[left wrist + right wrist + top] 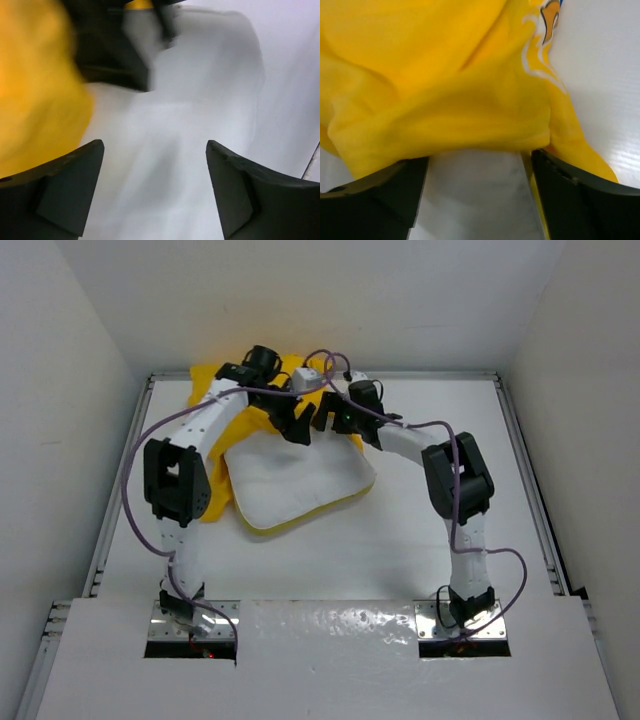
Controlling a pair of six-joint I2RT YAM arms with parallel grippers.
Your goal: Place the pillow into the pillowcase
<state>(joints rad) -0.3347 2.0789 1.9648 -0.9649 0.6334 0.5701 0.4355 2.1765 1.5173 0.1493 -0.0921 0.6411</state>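
Note:
The white pillow with its yellow edge seam lies flat in the middle of the table. The yellow pillowcase is bunched at its far end and along its left side. Both grippers hover close together over the pillow's far edge. My left gripper is open; in the left wrist view the white pillow shows between its fingers, and yellow fabric is at the left. My right gripper is open; in the right wrist view the pillowcase hangs just beyond its fingertips over the pillow. Part of the print shows.
The white table is boxed in by white walls at the left, back and right, with metal rails along its side edges. Purple cables loop off both arms. The right gripper's black body shows at the upper left of the left wrist view.

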